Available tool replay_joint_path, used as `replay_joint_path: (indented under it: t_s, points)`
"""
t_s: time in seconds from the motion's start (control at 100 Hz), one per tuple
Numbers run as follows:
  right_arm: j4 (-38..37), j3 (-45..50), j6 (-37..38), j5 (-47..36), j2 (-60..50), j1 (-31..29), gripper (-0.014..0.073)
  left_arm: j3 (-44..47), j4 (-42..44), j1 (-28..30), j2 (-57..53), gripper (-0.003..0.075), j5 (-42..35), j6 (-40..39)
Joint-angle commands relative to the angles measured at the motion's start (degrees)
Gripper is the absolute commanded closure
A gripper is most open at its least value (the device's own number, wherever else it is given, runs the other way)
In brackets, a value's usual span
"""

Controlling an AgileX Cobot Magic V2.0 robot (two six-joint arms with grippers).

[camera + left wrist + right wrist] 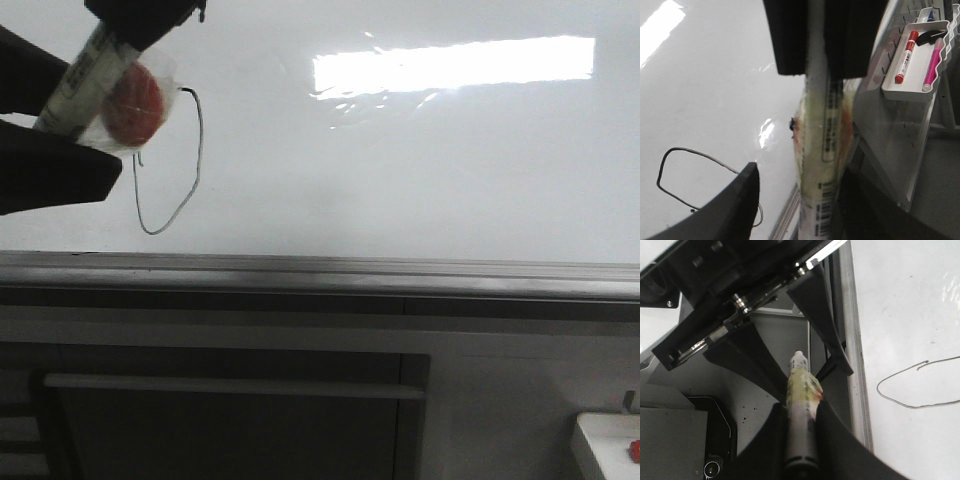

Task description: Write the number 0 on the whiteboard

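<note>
The whiteboard (420, 170) (705, 90) (910, 305) bears the number 0 (201, 140) (690, 151) (912, 407), a thin dark loop at its lower left. A white marker (85, 80) (822, 150) (800, 390) with a taped red disc (135, 105) slants in front of the loop's upper left part. My right gripper (145, 20) (800, 407) is shut on the marker. My left gripper (75, 120) (802, 172) stands open around the same marker, with a gap at one finger. The loop's upper left is hidden behind the marker.
A grey ledge (320, 270) runs along the board's lower edge, above a cabinet with a bar handle (230, 385). A white tray (907, 92) beside the board holds a red marker (905, 55) and a pink one (932, 65). The same white tray (605, 450) shows at bottom right.
</note>
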Motion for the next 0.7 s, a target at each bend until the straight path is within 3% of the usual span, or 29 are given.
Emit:
replay_joint_path:
  t_s: [0.0,0.05,0.15,0.34,0.41,0.51,0.56,0.61,0.69]
  points:
    - [0.9,-1.9,-0.6,-2.9,-2.1,0.0,0.0643,-2.1,-1.1,-0.5,-0.2,0.0428,-1.4,-0.4]
    - [0.9,-1.9,-0.6,-3.0,-2.1,0.0,0.0643,-2.1,-1.1,-0.5,-0.2,0.0503,-1.3,-0.4]
    - [0.9,-1.9,-0.6,-3.0,-2.1,0.0,0.0643,-2.1,-1.1,-0.5,-0.2,0.0741,-1.2,-0.4]
    - [0.9,-1.9,-0.6,-4.4,-2.1,0.0,0.0627,-2.1,-2.0,-0.5,-0.2,0.0741,-1.1,-1.0]
    - [0.7,-1.9,-0.6,-4.7,-2.1,0.0,0.0506,-2.1,-4.6,-0.5,-0.2,0.0741,-0.5,-2.2]
    - [-0.2,-1.9,-0.4,-7.3,-2.1,-0.8,0.0172,-2.1,-11.2,-0.5,-0.2,0.0741,3.5,-2.2]
    - [-1.5,-1.9,0.8,-9.1,-2.2,-1.6,0.0056,-2.2,-13.2,-0.5,-0.2,0.0741,7.7,-2.2]
    - [-1.9,-1.9,2.8,-10.7,-2.6,-2.9,0.0020,-2.5,-16.8,-0.3,-0.2,0.0741,11.3,-2.2]
    - [-1.9,-1.9,4.8,-11.7,-3.5,-4.8,0.0051,-3.2,-24.0,0.9,-0.2,0.0741,14.0,-2.2]
